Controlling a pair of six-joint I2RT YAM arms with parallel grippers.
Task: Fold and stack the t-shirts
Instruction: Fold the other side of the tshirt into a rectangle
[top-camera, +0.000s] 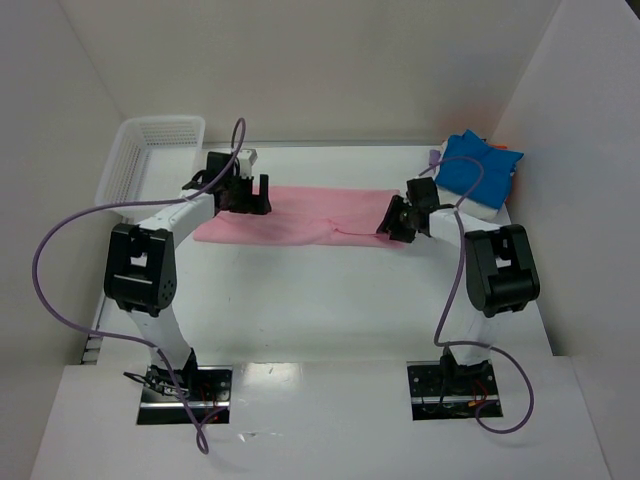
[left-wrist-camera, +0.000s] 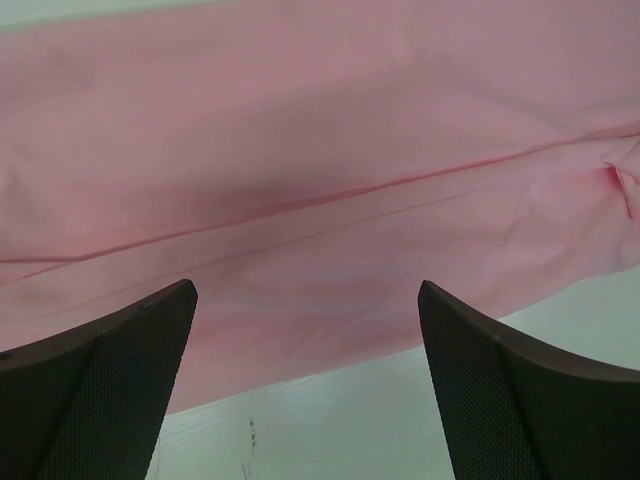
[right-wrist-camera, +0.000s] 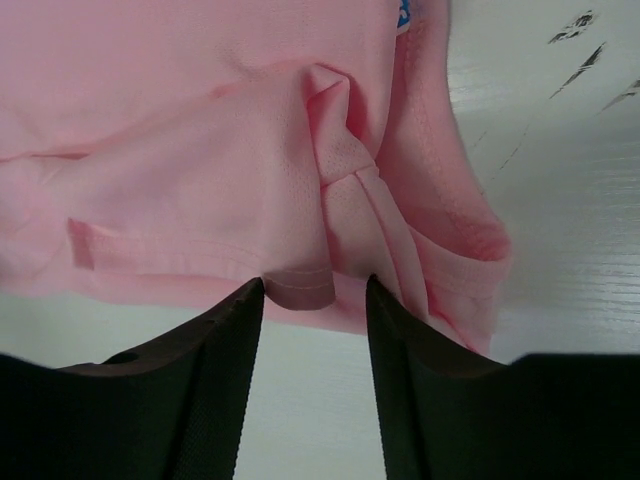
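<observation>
Top external view: white table (top-camera: 330, 300), closed in by plain white walls (top-camera: 300, 60) at the back and on both sides. A white mesh basket (top-camera: 150, 160) sits in the far left corner. The far right corner holds a pile, with the blue shirt (top-camera: 478, 165) on top, a white shirt (top-camera: 487, 210) under it and a sliver of lavender cloth (top-camera: 434, 157) at the pile's left edge. Purple cables (top-camera: 45, 250) loop out from both arms.

The pink shirt (top-camera: 310, 225) lies flat as a long band across the far middle of the table, running left to right.

Left claw (top-camera: 255, 190): over the band's left end, jaws spread wide with nothing between them. In the left wrist view, pink cloth with a seam line across it fills the area beyond the fingers. The cloth's near edge crosses the gap between them, with bare table closer in. Contact with the cloth cannot be told.

Right claw (top-camera: 392, 225): at the band's right end, where the cloth is bunched and doubled over. In the right wrist view the jaws stand partly apart. A folded hem sits just at the tips but does not fill the gap, and bare table shows between the fingers, so the cloth is not pinched.
</observation>
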